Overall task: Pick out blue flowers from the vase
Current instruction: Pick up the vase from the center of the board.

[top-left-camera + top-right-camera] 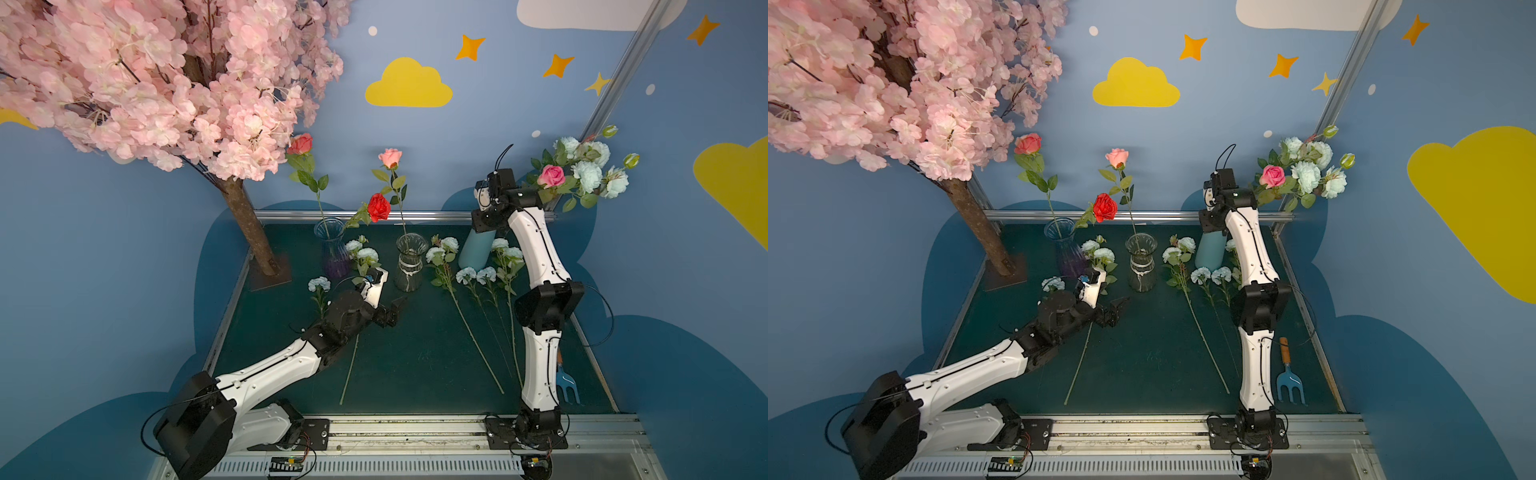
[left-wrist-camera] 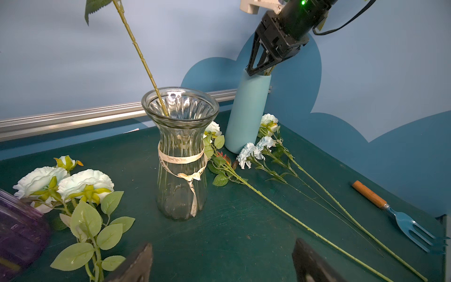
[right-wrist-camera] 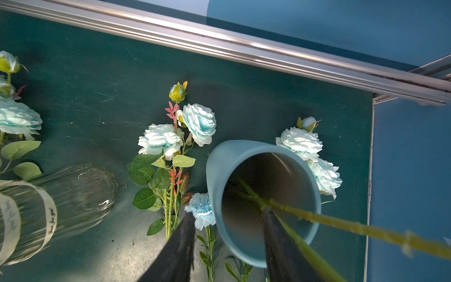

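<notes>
A light blue vase stands at the back right of the green mat. It holds a bunch of blue flowers and a pink rose, all leaning right. My right gripper is open at the vase mouth. One finger is inside the rim, the other outside. The green stems run past the inner finger's outer side, not between the jaws. My left gripper hangs open and empty, low over the mat. Several blue flowers lie on the mat.
A clear glass vase with one coral rose stands mid-table, in front of my left gripper. A purple vase holds two roses. The blossom tree trunk is at the back left. A blue garden fork lies at the right edge.
</notes>
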